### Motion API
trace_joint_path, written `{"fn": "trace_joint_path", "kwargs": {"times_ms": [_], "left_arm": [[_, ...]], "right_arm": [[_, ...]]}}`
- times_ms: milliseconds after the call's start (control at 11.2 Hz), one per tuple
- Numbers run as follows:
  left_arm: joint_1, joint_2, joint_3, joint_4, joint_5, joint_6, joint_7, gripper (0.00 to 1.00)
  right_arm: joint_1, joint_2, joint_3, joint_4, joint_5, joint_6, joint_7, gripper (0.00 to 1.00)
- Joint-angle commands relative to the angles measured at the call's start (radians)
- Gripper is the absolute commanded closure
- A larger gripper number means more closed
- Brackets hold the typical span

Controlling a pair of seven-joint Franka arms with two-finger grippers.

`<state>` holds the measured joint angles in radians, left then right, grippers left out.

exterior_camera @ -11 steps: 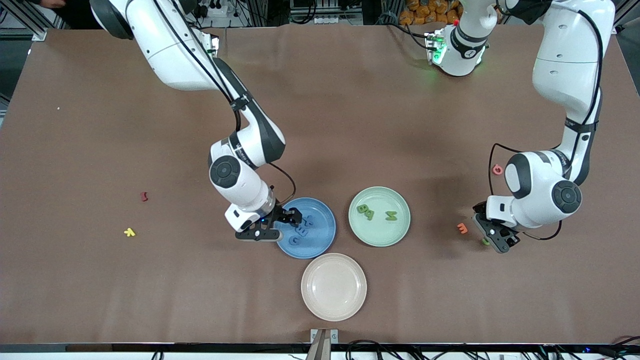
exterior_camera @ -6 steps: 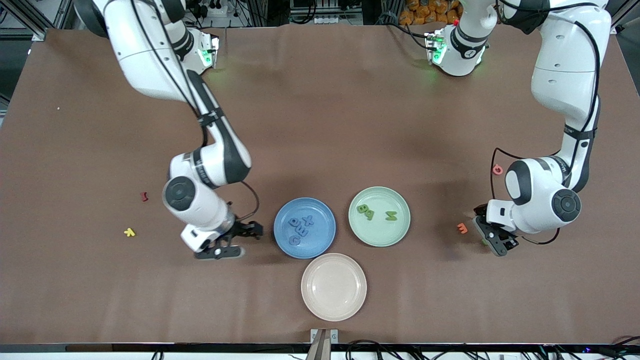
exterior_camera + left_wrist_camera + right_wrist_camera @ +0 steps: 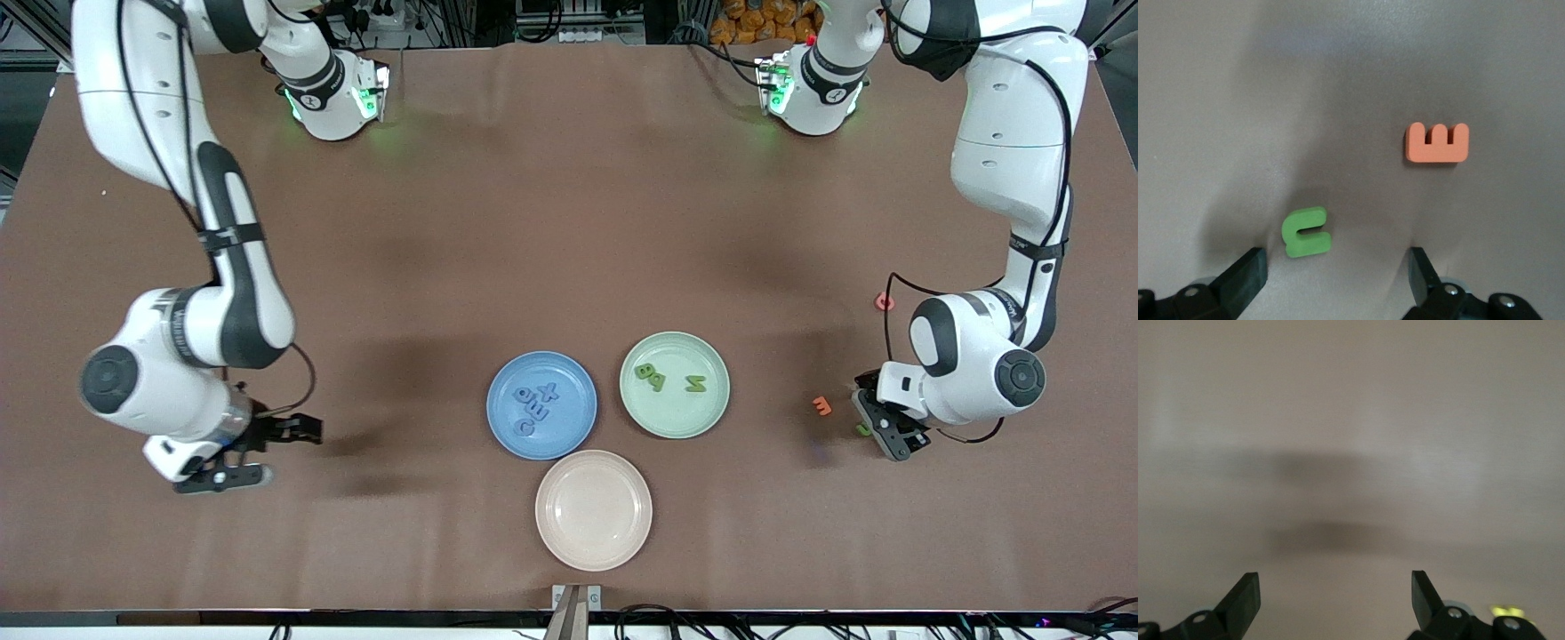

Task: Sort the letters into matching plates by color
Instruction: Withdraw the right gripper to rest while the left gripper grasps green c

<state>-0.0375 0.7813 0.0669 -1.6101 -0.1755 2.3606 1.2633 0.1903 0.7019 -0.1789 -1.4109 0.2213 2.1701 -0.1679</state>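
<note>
Closest to the front camera we've got the cream plate, empty. Next up, the right gripper hangs open over bare table, while the left gripper sits spread apart around the last green letter, an orange letter beside it. Farther back, the blue plate holds four blue letters and the green plate three green ones.

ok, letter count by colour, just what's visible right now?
Blue letters: 4, all in the blue plate
Green letters: 4, 3 in the green plate, 1 outside it
Orange letter: 1
Pink letter: 1
Yellow letter: 1
Total: 11 in view
</note>
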Motion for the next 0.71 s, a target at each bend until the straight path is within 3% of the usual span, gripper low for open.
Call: {"fn": "trace_joint_path", "kwargs": {"times_ms": [0,178,622], "left_arm": [[0.005,0.029,0.001,0.045,-0.041,-0.049,0.036,0.08],[0.005,0.029,0.001,0.045,-0.042,-0.052,0.036,0.15],[-0.015,0.021,-0.002,0.061,-0.041,-0.061,0.007,0.21]], "right_arm": [[-0.057,-0.067,-0.049,-0.026,-0.002,-0.068,-0.071,0.0],[-0.093,-0.132,-0.07,-0.026,-0.005,-0.174,-0.073,0.0],[-0.112,-0.373,-0.102,-0.028,-0.04,-0.502,-0.061,0.0]]}}
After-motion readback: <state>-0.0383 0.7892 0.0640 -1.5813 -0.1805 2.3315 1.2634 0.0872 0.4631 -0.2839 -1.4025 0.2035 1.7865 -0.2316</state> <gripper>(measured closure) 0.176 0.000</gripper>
